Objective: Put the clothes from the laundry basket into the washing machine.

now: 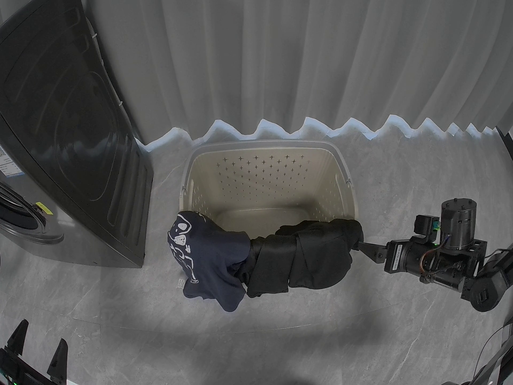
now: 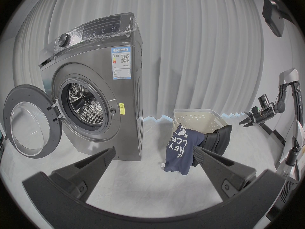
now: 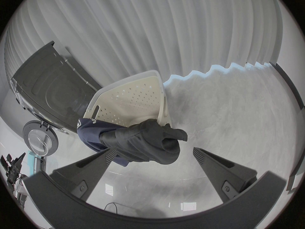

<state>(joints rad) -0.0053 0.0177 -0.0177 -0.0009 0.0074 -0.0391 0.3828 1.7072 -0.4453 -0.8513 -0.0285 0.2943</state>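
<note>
A beige laundry basket stands on the floor in the middle. Over its near rim hang a navy printed T-shirt and a black garment; both also show as the T-shirt and the black garment. My right gripper is open just right of the black garment's end, holding nothing. My left gripper is open low at the near left, well apart from the basket. The grey washing machine stands left of the basket with its round door swung open and the drum showing.
A pale curtain hangs along the floor behind the basket. The washing machine's dark side stands close to the basket's left. Bare grey floor lies in front of the basket and to its right.
</note>
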